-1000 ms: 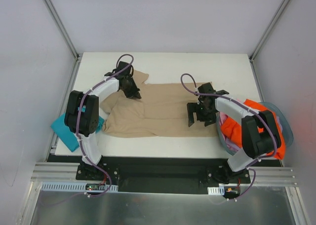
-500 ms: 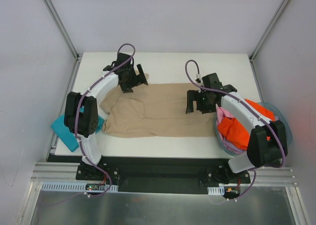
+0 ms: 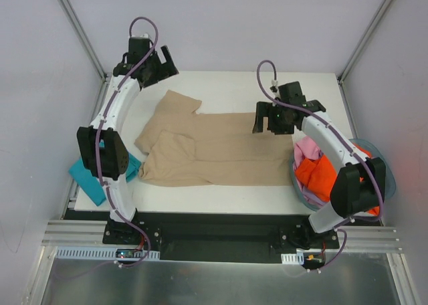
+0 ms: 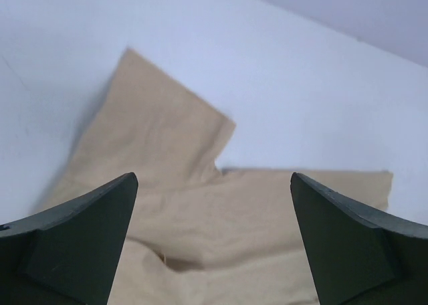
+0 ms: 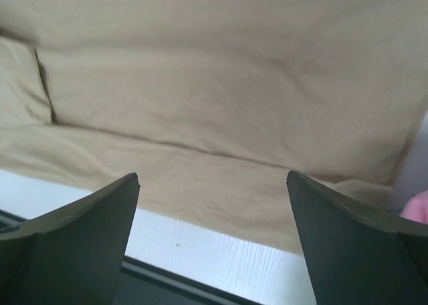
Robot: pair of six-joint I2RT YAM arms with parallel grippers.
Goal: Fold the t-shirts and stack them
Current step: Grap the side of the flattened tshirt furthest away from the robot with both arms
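A large tan t-shirt (image 3: 221, 151) lies partly folded across the table, one sleeve (image 3: 177, 104) pointing to the far left. My left gripper (image 3: 152, 65) hangs open and empty, raised above the far-left corner, well clear of that sleeve. In the left wrist view the left gripper (image 4: 212, 176) looks down on the tan t-shirt (image 4: 167, 158). My right gripper (image 3: 273, 121) is open and empty over the shirt's right end. In the right wrist view the right gripper (image 5: 212, 174) hovers over the tan t-shirt (image 5: 221, 104). A folded teal t-shirt (image 3: 87, 176) lies at the left edge.
A round blue-grey basket (image 3: 386, 174) sits at the right table edge and holds an orange t-shirt (image 3: 321, 174) and a pink one (image 3: 307, 150). Bare white table (image 3: 227, 84) lies behind the tan shirt. Grey walls and metal posts enclose the table.
My left gripper opened, let go of the tan sleeve and rose toward the far-left corner. The sleeve now lies folded in on top of the shirt. The right gripper drifted slightly toward the back.
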